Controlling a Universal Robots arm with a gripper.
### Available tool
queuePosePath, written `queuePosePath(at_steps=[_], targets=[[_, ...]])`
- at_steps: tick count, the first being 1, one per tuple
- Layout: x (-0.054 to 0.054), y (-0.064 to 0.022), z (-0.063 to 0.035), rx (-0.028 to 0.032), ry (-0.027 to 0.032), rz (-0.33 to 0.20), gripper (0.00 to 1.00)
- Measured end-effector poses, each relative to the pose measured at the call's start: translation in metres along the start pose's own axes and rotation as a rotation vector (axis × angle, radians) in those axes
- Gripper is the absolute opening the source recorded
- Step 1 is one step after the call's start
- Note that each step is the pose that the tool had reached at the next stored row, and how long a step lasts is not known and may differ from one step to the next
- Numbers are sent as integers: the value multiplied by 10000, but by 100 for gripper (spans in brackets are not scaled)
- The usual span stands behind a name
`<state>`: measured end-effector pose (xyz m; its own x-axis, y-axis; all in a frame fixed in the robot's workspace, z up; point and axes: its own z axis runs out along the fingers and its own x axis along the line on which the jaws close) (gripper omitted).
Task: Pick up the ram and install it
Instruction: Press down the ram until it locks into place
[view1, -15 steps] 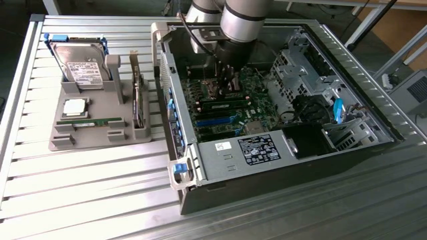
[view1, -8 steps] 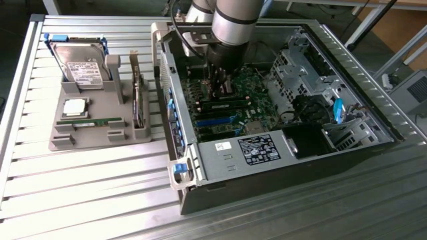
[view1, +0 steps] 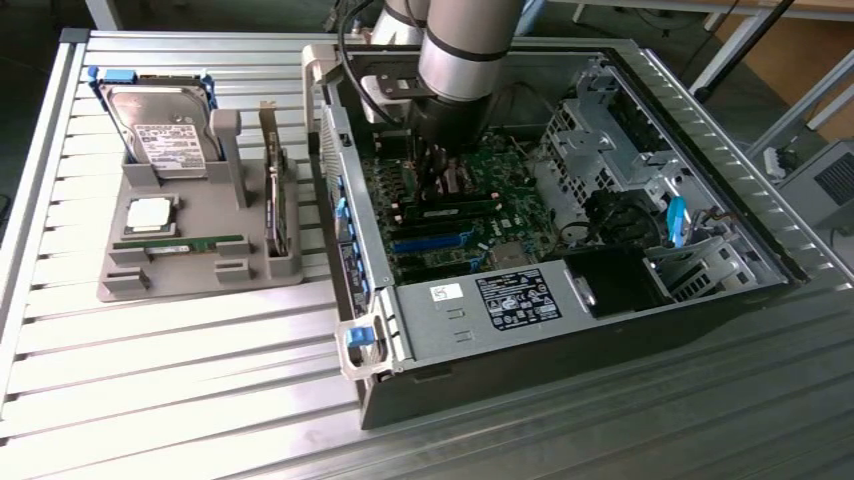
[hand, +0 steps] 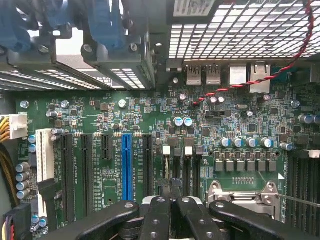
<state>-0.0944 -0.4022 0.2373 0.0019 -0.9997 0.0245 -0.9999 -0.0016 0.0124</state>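
Ribbed grey metal makes up the table (view1: 160, 400), its long slats running across the exterior view and catching bright light toward that view's left. On it lies an open computer case (view1: 561, 330) with its side off, the green motherboard (view1: 461, 215) exposed inside, a silver power supply (view1: 494, 305) with a dark label at the near end and drive cages along the exterior view's right. Just beside the case, toward the exterior view's left, stands a grey plastic holder (view1: 187, 255) carrying a hard drive (view1: 167, 135) upright, a square silver processor chip (view1: 150, 213) and the ram (view1: 180, 243), a thin green stick lying flat in its slot on the holder, well apart from the arm. Behind the table, table legs, a cardboard-coloured panel and grey equipment show at the edges of the room. The robot arm (view1: 461, 50) reaches down into the case, and the gripper (hand: 170, 192) hangs low over the motherboard with its dark fingers (hand: 155, 220) clenched together on nothing that can be seen. In the wrist view a blue expansion slot (hand: 127, 165) and black slots lie close ahead of the fingertips, with a twisted red and black cable (hand: 250, 80) crossing the board beyond.
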Motion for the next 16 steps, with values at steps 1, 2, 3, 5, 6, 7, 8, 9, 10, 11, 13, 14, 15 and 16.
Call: queuePosePath(at_steps=[1,2,3,5,6,7,8,9,10,11,13,14,15,16], targets=[[0,0,12,-1,1,0,9],[-1,0,25,-1,2,0,9],[-1,0,42,-2,3,0,9],[-1,0,72,-4,7,0,9],[-1,-1,73,-3,5,0,9],[-2,-1,67,2,-3,-3,9],[-3,-7,58,6,-9,-6,9],[-3,-20,54,6,-6,-6,9],[-2,-34,50,2,-2,-5,9],[-2,-65,47,1,-2,-5,9],[0,-161,21,-6,1,-5,9],[0,-187,13,-8,-1,-5,9],[0,-219,2,-13,1,-5,9],[1,-257,-9,-19,0,-5,9]])
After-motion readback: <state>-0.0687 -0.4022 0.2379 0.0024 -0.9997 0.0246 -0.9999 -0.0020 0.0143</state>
